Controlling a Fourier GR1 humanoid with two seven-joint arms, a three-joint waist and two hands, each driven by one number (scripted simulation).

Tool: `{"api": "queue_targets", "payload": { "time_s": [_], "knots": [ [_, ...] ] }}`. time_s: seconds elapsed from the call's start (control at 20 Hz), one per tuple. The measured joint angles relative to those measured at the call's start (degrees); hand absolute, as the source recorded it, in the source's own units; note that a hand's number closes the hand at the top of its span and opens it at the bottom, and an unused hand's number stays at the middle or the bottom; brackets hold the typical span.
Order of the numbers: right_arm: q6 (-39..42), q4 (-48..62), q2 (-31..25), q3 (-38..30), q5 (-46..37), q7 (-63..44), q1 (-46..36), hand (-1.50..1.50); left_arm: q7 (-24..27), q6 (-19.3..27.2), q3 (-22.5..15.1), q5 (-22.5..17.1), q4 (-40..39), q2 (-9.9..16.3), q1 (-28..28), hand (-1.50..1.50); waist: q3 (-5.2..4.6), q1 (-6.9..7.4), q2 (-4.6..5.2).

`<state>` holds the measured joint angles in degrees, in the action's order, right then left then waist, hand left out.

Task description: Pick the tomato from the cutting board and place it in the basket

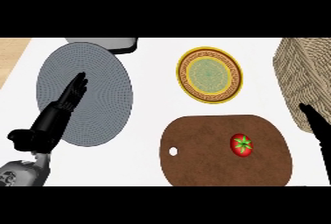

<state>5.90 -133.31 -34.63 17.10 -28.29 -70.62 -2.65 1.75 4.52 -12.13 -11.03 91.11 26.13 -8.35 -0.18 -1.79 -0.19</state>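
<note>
A red tomato with a green star-shaped stem lies on the right part of the brown cutting board. The woven basket stands at the right edge, behind and to the right of the board. My right hand shows at the right edge as straight dark fingers, in front of the basket's lower part and to the right of the tomato, not touching it. My left hand is open with fingers straight, over the grey mat at the left.
A round grey mat lies at the left. A yellow patterned plate sits behind the board. A grey object peeks in at the top edge. Wooden floor shows beyond the counter's left edge.
</note>
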Motion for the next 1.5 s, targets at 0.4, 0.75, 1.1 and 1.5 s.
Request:
{"api": "queue_targets", "payload": {
  "time_s": [0.4,0.75,1.1,1.5],
  "knots": [
    [-2.36,4.37,7.66,2.28,-11.68,4.52,4.69,-1.5,-0.64,-1.76,0.88,0.79,-0.77,-1.14,-1.68,0.0,0.13,1.28,0.14],
    [-5.56,11.77,13.48,2.34,-20.09,9.84,8.78,-1.5,-0.48,-3.97,2.49,1.52,-1.58,-2.17,-1.66,0.0,0.18,1.58,0.17],
    [-7.9,15.14,19.51,3.39,-25.69,12.74,9.51,-1.5,-0.51,-5.63,4.24,4.2,-2.14,-4.68,-1.59,0.0,0.18,1.64,0.17],
    [-5.78,14.36,23.17,2.5,-26.89,13.42,8.54,-1.5,-1.02,-8.5,6.89,6.19,-1.11,-6.65,-0.71,0.0,0.17,1.71,0.15]
  ]
}}
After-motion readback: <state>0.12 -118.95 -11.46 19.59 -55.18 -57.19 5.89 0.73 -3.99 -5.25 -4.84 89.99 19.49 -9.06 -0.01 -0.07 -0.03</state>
